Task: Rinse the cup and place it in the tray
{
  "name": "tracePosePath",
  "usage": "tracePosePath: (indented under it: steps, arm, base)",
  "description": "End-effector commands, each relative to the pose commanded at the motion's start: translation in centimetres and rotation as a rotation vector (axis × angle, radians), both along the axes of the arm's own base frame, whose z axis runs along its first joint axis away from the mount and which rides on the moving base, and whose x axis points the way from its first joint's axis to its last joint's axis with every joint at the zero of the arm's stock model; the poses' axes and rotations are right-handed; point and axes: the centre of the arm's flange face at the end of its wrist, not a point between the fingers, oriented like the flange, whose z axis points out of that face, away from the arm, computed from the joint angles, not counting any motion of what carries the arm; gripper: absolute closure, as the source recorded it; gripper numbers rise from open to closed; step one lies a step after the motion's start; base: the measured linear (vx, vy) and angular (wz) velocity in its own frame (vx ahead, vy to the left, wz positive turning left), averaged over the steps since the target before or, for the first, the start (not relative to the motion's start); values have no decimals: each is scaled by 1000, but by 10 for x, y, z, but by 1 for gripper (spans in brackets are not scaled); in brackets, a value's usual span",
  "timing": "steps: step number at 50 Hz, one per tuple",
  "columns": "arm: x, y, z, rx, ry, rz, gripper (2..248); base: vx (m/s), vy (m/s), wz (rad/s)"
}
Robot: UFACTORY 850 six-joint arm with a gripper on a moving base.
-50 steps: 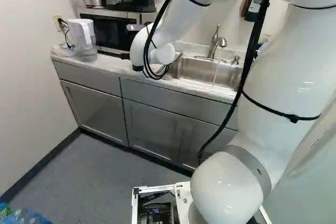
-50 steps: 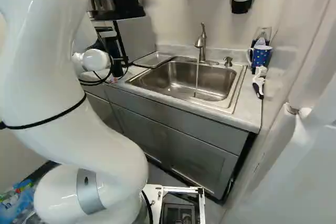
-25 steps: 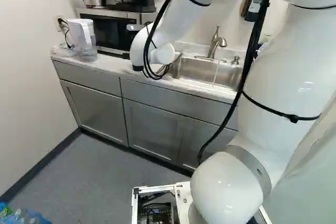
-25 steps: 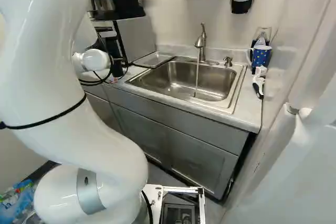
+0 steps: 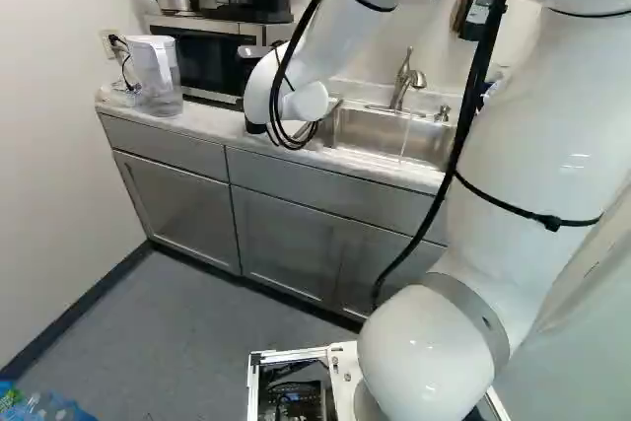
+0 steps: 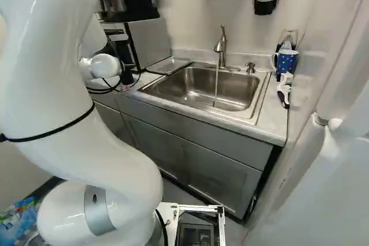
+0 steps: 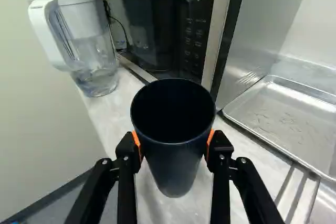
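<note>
Wrist view: the gripper (image 7: 175, 143) pinches a dark, smooth cup (image 7: 176, 166) from two opposite sides, its orange pads against the wall below the rim; the cup, round-mouthed and tapering, is held at the pale, marbled tabletop (image 7: 152, 205); whether its base touches cannot be told. To one side lies the tray (image 7: 262, 111), shallow, rectangular, of scuffed shiny metal with a raised rim; to the other stands a clear pitcher (image 7: 97, 61) with a white handle. Right base view: water (image 6: 216, 87) runs from the curved metal faucet (image 6: 222, 44) into the steel sink (image 6: 199, 87).
</note>
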Motion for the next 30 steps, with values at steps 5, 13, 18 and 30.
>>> tracePosePath:
  steps: [5, 13, 18, 30]
  arm:
    - [0, -1, 4, 4, -8, -1, 124]
    - [2, -6, 13, 10, -24, -12, 124]
    - [5, -12, 18, 14, -34, -26, 124]
    - [16, -28, 31, 24, -58, -63, 124]
  base:
    - [0, 0, 0]
    - [0, 0, 0]
    - [0, 0, 0]
    - [0, 0, 0]
